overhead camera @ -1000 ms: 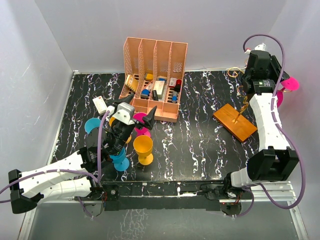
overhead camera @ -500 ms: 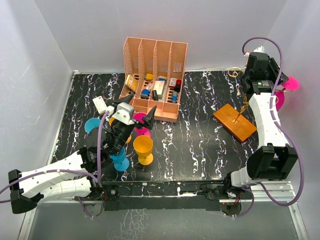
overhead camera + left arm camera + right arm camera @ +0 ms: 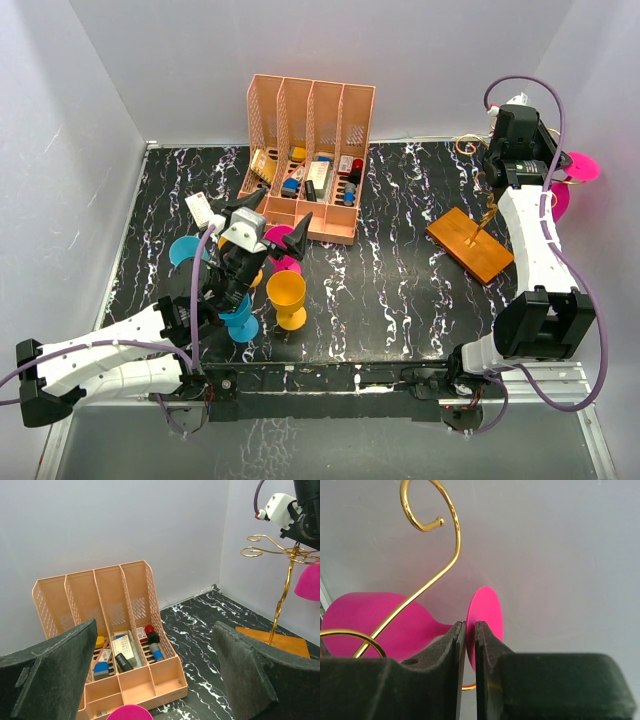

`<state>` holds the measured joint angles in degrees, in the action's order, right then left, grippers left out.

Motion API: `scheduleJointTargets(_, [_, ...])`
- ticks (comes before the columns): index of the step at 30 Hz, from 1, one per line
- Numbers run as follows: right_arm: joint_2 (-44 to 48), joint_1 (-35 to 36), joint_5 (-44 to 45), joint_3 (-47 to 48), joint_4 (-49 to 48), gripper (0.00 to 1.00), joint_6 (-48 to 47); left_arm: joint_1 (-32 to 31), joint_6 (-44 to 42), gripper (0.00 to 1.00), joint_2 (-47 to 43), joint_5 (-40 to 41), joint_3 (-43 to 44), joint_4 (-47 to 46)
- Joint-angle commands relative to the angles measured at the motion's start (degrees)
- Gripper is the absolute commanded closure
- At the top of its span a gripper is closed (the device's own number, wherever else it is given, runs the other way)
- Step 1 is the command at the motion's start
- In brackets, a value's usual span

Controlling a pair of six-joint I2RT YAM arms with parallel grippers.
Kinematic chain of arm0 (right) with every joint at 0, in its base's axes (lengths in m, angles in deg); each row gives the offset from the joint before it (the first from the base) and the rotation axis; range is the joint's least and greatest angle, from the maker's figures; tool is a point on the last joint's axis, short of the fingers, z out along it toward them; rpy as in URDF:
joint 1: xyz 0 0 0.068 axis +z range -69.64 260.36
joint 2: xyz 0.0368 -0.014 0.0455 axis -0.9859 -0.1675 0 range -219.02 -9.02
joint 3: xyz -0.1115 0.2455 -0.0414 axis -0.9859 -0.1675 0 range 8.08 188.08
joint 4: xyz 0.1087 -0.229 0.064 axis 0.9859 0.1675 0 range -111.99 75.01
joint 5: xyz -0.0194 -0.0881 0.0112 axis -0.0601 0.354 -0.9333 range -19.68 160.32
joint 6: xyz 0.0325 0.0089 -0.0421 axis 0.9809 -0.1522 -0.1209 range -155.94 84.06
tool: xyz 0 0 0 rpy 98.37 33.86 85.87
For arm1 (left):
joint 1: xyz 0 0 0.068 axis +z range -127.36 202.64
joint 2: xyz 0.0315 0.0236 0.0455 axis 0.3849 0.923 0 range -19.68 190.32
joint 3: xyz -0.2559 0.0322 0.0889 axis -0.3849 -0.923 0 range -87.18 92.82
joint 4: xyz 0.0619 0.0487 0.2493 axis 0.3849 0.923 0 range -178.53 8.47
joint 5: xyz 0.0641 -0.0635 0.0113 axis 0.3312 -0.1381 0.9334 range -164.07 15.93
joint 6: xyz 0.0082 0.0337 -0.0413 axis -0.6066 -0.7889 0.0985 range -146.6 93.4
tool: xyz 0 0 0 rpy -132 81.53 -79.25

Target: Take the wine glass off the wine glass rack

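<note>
Our right pincer [image 3: 470, 630] is pinching the foot of the magenta wine glass [image 3: 375, 622]. Its two dark fingers are pressed almost together on either face of the round foot. We see the glass hanging upside down from the crown of the wine glass rack [image 3: 436, 572], with the bowl at the bottom and the foot on top. One gold curl of the rack crosses in front of the bowl in the right wrist view. We cannot tell whether wire and glass touch there.

From above, the arm carrying this pincer reaches up over the top of the rack. The glass sits on the rack's right side, out past its orange-brown wooden base. That base rests flat on the black marbled tabletop [image 3: 400, 290].

Our left pincer [image 3: 275, 220] hangs well to the left of the rack, its fingers spread wide with only air between them. Under and around it, also well left of the rack, stands a cluster of coloured plastic goblets. Among them are a yellow goblet [image 3: 286, 293] and a blue goblet [image 3: 240, 325]. A peach slotted organizer [image 3: 310, 150] stands left of the rack and farther back, with small items in its compartments. The left wrist view shows the rack's curled gold arms to the right of the organizer, with the magenta bowl beside the pole.
</note>
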<state>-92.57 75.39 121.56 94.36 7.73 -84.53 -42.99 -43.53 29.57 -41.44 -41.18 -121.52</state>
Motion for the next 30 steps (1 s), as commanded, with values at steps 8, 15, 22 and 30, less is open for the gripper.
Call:
scheduleJointTargets(8, [2.97,-0.39,2.71,1.34,-4.06,0.87,-2.6,-0.77,-0.65,0.03,-1.35,0.76,-0.11,-2.37])
scheduleJointTargets(15, [4.5,-0.46,2.36,1.11,-4.01,0.92,-2.19,-1.42,-0.8,0.03,-1.7,0.69,-0.51,-3.04])
scheduleJointTargets(22, [5.26,-0.53,1.9,1.06,-3.98,0.92,-3.14,-1.7,-1.09,0.03,-1.88,0.78,-0.58,-3.14])
scheduleJointTargets(30, [7.42,-0.74,2.09,-1.07,-4.11,0.92,-4.53,-1.79,-1.09,0.03,-2.12,0.78,-0.52,-3.09])
